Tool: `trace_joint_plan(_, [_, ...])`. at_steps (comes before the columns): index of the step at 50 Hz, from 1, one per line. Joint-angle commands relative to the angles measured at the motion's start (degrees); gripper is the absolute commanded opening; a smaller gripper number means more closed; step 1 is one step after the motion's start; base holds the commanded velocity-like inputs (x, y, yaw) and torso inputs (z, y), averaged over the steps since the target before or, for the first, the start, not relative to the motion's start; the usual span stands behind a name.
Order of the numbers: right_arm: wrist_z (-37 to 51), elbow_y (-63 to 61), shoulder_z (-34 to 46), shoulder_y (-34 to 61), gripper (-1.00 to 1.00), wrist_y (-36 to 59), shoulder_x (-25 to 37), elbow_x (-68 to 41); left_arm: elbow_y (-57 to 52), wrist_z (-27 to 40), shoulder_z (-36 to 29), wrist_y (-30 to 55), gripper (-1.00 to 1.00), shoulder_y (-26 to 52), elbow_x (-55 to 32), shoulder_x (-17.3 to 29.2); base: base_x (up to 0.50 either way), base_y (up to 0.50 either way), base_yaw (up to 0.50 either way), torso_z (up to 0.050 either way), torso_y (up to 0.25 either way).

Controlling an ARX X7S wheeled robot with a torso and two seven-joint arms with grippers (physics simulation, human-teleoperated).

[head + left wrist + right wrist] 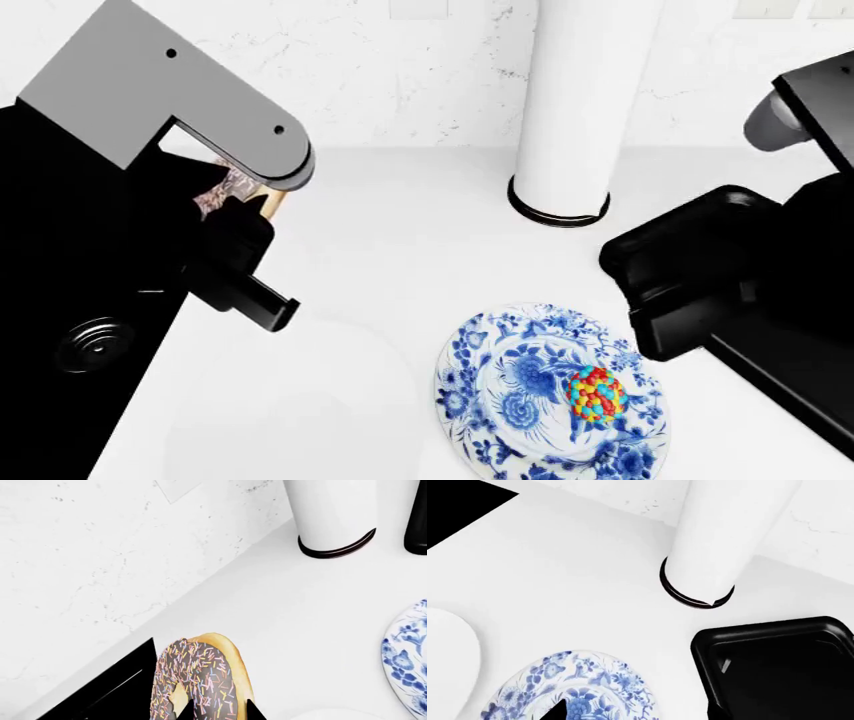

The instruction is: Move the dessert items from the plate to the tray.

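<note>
1. Progress: the task is judged about half under way, with nothing yet delivered. The donut [200, 677] is off the blue-patterned plate [501, 400] and held in the left gripper [217, 711] near the left edge of the surface [400, 250], beside the black sink [80, 300] and close to the back wall. The candy ball [597, 391] lies on the blue-patterned plate, toward the front edge of the surface.

2. Tray: the black tray [774, 665] sits toward the right edge of the surface, just beside the plate and apart from it. No dessert shows in the part of it that is visible in the right wrist view — its far side is out of frame.

3. Left fingers: the two dark tips [255, 711] stand on either side of the donut's lower rim in the left wrist view; they are clamped on the donut.

4. Right gripper [634, 712]: it hangs above the plate and tray corner. Only the fingertips show at the picture's edge, set wide apart with nothing between them.

5. Remaining, as judged: carry the donut across the surface to the tray, release it, then transfer the candy ball.

6. Count: one donut; one candy ball; one tray; one blue-patterned plate; one plain white plate [447, 660] at the front, partly seen; one white cylinder [567, 110] with a dark base ring near the back edge; one sink.
</note>
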State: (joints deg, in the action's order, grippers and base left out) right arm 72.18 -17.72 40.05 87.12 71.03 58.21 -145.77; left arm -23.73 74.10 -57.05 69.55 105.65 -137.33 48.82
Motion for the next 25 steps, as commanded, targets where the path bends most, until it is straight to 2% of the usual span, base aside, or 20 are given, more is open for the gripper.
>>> trace_joint_plan(1, [-1.31, 0.81, 2.74, -2.2, 1.0, 0.62, -0.89, -0.82, -0.04, 0.04, -0.34, 0.24, -1.0, 0.43, 1.02, 0.11, 0.0, 0.0, 0.0, 0.0, 0.0])
trace_joint_plan(13, [-3.88, 1.46, 3.08, -4.87, 1.0, 1.84, -2.16, 1.68, -1.1, -0.28, -0.13, -0.27, -1.0, 0.34, 1.55, 0.39, 0.0, 0.0, 0.0, 0.0, 0.0])
trace_joint_plan(25, [-4.11, -0.4, 5.07, -5.78, 1.0, 2.01, -1.61, -0.19, -1.4, -0.88, -0.06, -0.55, -1.0, -0.11, 2.45, 0.75, 0.0, 0.0, 0.0, 0.0, 0.0])
